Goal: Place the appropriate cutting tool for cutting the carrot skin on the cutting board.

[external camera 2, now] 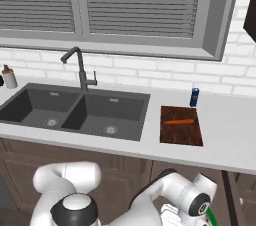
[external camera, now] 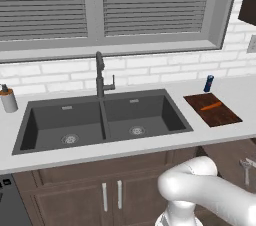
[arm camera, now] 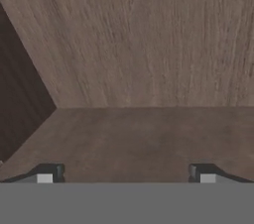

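Pincer [arm camera: 126, 178] is low, below tabletop level, looking into a brown wood interior, likely a drawer or cabinet under the tabletop; tips wide apart, nothing between them. No cutting tool visible in that wood space from the hand view. In the left base view something metallic [external camera: 247, 164] sits at the right edge inside an open wood compartment below the tabletop, too small to identify. Arm [external camera: 210, 190] is folded down in front of the cabinet doors [external camera: 112, 195]. Above that, the tabletop [external camera 2: 225, 140] carries a double sink [external camera: 102, 120] with a faucet [external camera: 101, 75] behind it. Right of the sink sits the cutting board [external camera 2: 181, 126], flat, with the carrot [external camera 2: 179, 121] lying across it. Just behind the board's far right corner stands a small blue can [external camera 2: 194, 97], apart from the board. Far left, a soap dispenser [external camera: 7, 99] stands by the wall. Further back: white brick wall and a window with closed blinds [external camera: 100, 5]. Progress estimate: early. Carrot and board are in place, but no peeler or knife is on the board and nothing is in the pincer. Left to do: locate the tool, grasp it, lift to tabletop height, set it on the board beside the carrot.
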### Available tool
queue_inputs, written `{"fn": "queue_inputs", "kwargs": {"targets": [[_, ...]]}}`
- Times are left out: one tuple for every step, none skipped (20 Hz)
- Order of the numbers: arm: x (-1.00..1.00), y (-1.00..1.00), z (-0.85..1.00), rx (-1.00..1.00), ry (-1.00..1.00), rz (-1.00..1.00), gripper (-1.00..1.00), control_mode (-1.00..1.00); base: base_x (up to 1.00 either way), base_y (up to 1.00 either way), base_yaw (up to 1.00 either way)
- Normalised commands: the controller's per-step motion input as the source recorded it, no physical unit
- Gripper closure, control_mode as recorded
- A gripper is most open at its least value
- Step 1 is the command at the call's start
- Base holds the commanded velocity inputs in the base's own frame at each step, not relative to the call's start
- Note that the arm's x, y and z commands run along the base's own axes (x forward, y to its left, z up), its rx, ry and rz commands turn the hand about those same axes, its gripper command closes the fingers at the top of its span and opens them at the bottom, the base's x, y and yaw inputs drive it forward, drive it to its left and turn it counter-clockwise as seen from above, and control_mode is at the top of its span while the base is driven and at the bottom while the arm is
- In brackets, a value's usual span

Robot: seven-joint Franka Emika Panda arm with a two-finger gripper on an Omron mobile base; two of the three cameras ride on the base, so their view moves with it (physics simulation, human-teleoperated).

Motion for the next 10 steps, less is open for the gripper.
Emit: {"fn": "queue_inputs", "kwargs": {"targets": [[-0.68,0.00,0.36,0.00,0.11,0.00,-1.00,-1.00,0.00,0.00,0.00],[-0.41,0.00,0.46,0.00,0.13,0.00,-1.00,-1.00,0.00,0.00,0.00],[-0.06,0.00,0.52,0.00,0.14,0.00,-1.00,-1.00,0.00,0.00,0.00],[0.00,0.00,0.61,0.00,0.12,0.00,-1.00,-1.00,0.00,0.00,0.00],[0.19,-0.06,0.61,0.00,0.09,0.00,-1.00,-1.00,0.00,0.00,0.00],[0.51,-0.15,0.64,0.00,0.09,0.00,-1.00,-1.00,0.00,0.00,0.00],[0.66,-0.17,0.62,0.00,0.09,0.00,-1.00,-1.00,0.00,0.00,0.00],[0.76,-0.21,0.66,0.00,0.08,0.00,-1.00,-1.00,0.00,0.00,0.00],[0.73,-0.29,0.64,0.00,0.06,0.00,-1.00,-1.00,0.00,0.00,0.00],[0.69,-0.35,0.65,0.00,0.05,0.00,-1.00,-1.00,0.00,0.00,0.00]]}}
